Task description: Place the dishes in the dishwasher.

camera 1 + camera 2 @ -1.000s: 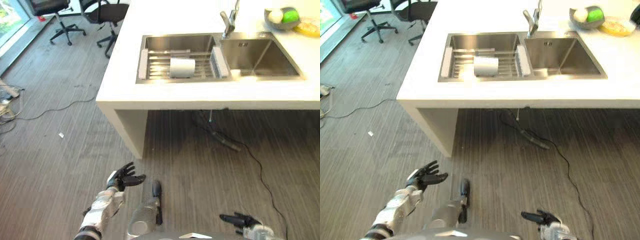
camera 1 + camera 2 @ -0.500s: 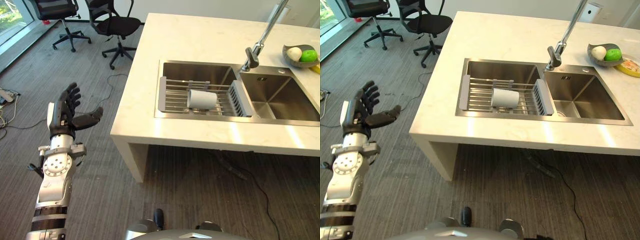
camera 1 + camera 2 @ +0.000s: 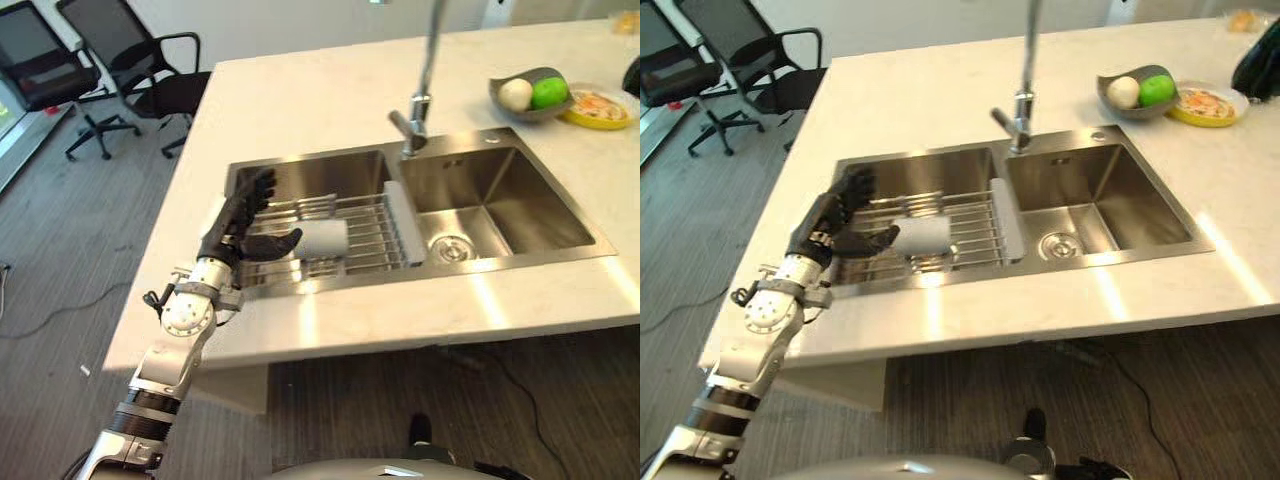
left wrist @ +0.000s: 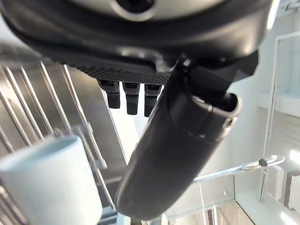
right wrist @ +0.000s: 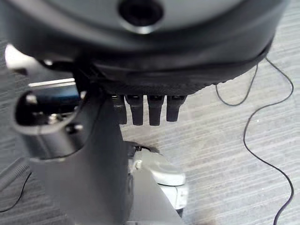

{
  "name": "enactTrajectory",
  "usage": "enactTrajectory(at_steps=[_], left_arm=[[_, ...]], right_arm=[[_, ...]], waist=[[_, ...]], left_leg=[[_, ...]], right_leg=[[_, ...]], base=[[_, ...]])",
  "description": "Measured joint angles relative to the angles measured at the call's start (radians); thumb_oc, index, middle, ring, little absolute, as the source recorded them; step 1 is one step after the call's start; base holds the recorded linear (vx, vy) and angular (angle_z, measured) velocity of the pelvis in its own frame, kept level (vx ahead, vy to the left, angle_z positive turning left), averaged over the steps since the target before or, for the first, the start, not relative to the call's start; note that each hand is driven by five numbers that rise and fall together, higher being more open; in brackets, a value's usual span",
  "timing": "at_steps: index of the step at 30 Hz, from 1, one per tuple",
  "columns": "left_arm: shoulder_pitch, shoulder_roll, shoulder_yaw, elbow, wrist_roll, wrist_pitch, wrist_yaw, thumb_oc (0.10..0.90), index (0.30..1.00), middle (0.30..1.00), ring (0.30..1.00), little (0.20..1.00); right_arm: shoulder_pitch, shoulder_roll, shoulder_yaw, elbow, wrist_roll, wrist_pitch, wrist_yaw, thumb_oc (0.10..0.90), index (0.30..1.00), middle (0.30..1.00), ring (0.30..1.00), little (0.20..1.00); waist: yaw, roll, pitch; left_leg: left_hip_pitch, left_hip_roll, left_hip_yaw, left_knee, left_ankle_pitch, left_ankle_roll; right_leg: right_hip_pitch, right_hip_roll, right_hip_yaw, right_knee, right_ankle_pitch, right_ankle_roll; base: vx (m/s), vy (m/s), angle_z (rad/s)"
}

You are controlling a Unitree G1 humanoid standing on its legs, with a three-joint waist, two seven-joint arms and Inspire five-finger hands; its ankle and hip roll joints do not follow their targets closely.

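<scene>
Your left hand hovers with fingers spread, holding nothing, just left of the cup on the sink rack, ready to grasp it.

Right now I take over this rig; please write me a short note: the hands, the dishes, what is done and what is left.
Left hand: open, over the wire rack in the left sink basin, thumb beside the white cup, not gripping it.
Right hand: open, hanging low above the floor, idle.
The cup lies on its side on the rack.
Done: nothing loaded.
Left: grasp the cup and place it in the dishwasher.
</scene>
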Motion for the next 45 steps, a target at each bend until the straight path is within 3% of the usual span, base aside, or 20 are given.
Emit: enactTrajectory(at_steps=[1,2,3,4,5,6,9,15,21,27,30,32,39,45], left_arm=[[0.015,0.004,0.005,0.018,0.003,0.003,0.000,0.800,0.900,0.900,0.900,0.900],[0.011,0.013,0.009,0.024,0.019,0.003,0.001,0.800,0.900,0.900,0.900,0.900],[-0.006,0.021,0.009,0.026,0.024,0.003,0.000,0.800,0.900,0.900,0.900,0.900],[-0.019,0.021,0.009,0.026,0.036,0.003,0.001,0.800,0.900,0.900,0.900,0.900],[-0.033,0.022,0.008,0.034,0.057,0.003,0.001,0.800,0.900,0.900,0.900,0.900],[-0.044,0.027,0.007,0.044,0.074,0.003,0.001,0.800,0.900,0.900,0.900,0.900],[-0.076,0.063,0.004,0.066,0.146,0.003,0.007,0.800,0.900,0.900,0.900,0.900],[-0.077,0.193,0.001,0.070,0.244,0.004,0.011,0.800,0.900,0.900,0.900,0.900],[-0.071,0.192,-0.003,0.070,0.259,0.004,-0.030,0.800,0.900,0.900,0.900,0.900],[-0.025,0.188,-0.002,0.054,0.261,0.004,-0.077,0.800,0.900,0.900,0.900,0.900],[-0.014,0.206,-0.004,0.054,0.262,0.004,-0.109,0.800,0.900,0.900,0.900,0.900],[-0.015,0.264,-0.033,0.047,0.272,0.004,-0.133,0.800,0.900,0.900,0.900,0.900],[-0.028,0.365,-0.115,0.045,0.287,0.006,-0.217,0.800,0.900,0.900,0.900,0.900],[-0.085,0.359,-0.194,0.069,0.349,0.007,-0.239,0.800,0.900,0.900,0.900,0.900]], right_arm=[[0.020,0.004,-0.009,-0.006,0.001,-0.002,0.006,0.800,0.900,0.900,0.900,0.900],[0.022,0.004,-0.008,-0.009,0.001,-0.005,0.004,0.800,0.900,0.900,0.900,0.900],[0.020,-0.004,-0.011,-0.012,0.003,-0.013,-0.001,0.800,0.900,0.900,0.900,0.900],[0.019,-0.015,-0.011,-0.015,0.003,-0.017,-0.001,0.800,0.900,0.900,0.900,0.900],[0.017,-0.024,-0.010,-0.016,0.003,-0.018,-0.001,0.800,0.900,0.900,0.900,0.900],[0.017,-0.025,-0.008,-0.015,0.003,-0.018,-0.002,0.800,0.900,0.900,0.900,0.900],[0.016,-0.011,0.007,-0.023,0.004,-0.022,-0.001,0.800,0.900,0.900,0.900,0.900],[0.028,0.027,0.006,-0.030,0.006,-0.026,0.011,0.800,0.900,0.900,0.900,0.900],[0.041,0.025,0.006,-0.024,0.005,-0.030,0.010,0.800,0.900,0.900,0.900,0.900],[0.052,-0.004,0.006,-0.024,0.004,-0.029,0.012,0.800,0.900,0.900,0.900,0.900],[0.049,-0.011,0.008,-0.026,0.004,-0.025,0.020,0.800,0.900,0.900,0.900,0.900],[0.050,-0.016,0.008,-0.028,0.004,-0.025,0.022,0.800,0.900,0.900,0.900,0.900],[0.055,-0.028,0.011,-0.037,0.002,-0.020,0.038,0.800,0.900,0.900,0.900,0.900],[0.068,-0.027,0.010,-0.035,0.000,-0.016,0.052,0.800,0.900,0.900,0.900,0.900]], waist=[[0.015,-0.031,-0.009],[0.015,-0.041,-0.020],[0.006,-0.047,-0.018],[-0.001,-0.042,-0.018],[-0.006,-0.033,-0.023],[-0.007,-0.031,-0.025],[-0.021,-0.044,-0.026],[-0.013,-0.021,-0.022],[0.002,-0.004,-0.023],[0.011,0.040,-0.031],[0.025,0.039,-0.035],[0.026,0.039,-0.036],[0.021,0.043,-0.043],[0.011,0.039,-0.045]], left_leg=[[-0.015,0.032,0.035,0.092,0.010,-0.026],[-0.024,0.031,0.027,0.065,-0.006,-0.044],[-0.036,0.022,0.028,0.001,0.000,-0.040],[-0.045,0.020,0.028,-0.040,0.026,-0.032],[-0.060,0.022,0.028,-0.060,0.087,-0.023],[-0.061,0.030,0.055,-0.051,0.095,-0.019],[-0.052,0.041,0.053,-0.061,0.096,-0.023],[-0.043,0.037,0.055,-0.075,0.096,-0.026],[-0.052,0.035,0.054,-0.075,0.092,-0.020],[-0.060,0.040,0.049,-0.075,0.035,0.003],[-0.066,0.024,0.032,-0.081,0.033,0.019],[-0.068,0.013,0.031,-0.081,0.030,0.032],[-0.070,-0.006,0.032,-0.080,0.034,0.039],[-0.068,-0.009,0.036,-0.076,0.033,0.039]], right_leg=[[0.026,0.026,0.020,0.001,-0.030,-0.042],[0.024,0.031,0.025,0.001,-0.040,-0.055],[0.020,0.038,0.025,0.002,-0.046,-0.063],[0.019,0.049,0.023,0.002,-0.050,-0.066],[0.023,0.068,0.022,0.002,-0.061,-0.068],[0.032,0.081,0.024,0.001,-0.072,-0.070],[0.041,0.094,0.014,0.001,-0.085,-0.065],[0.044,0.090,0.010,-0.002,-0.091,-0.050],[0.045,0.087,-0.005,-0.004,-0.083,-0.043],[0.043,0.088,-0.023,-0.004,-0.063,-0.031],[0.048,0.065,-0.036,-0.004,-0.054,-0.019],[0.047,0.054,-0.037,-0.004,-0.051,-0.014],[0.044,0.036,-0.034,-0.004,-0.044,-0.004],[0.043,0.034,-0.029,-0.004,-0.040,-0.009]], base=[[0.17,-0.216,-0.50],[0.15,-0.182,-0.48],[0.11,-0.131,-0.10],[0.07,-0.085,-0.03],[0.08,-0.094,-0.07],[0.05,-0.051,0.01],[0.06,-0.049,0.06],[0.06,-0.017,0.03],[0.01,0.016,0.09],[-0.01,0.007,0.11],[-0.02,0.016,0.15],[-0.02,0.007,0.06],[0.00,0.000,0.00],[0.00,0.000,-0.02]])
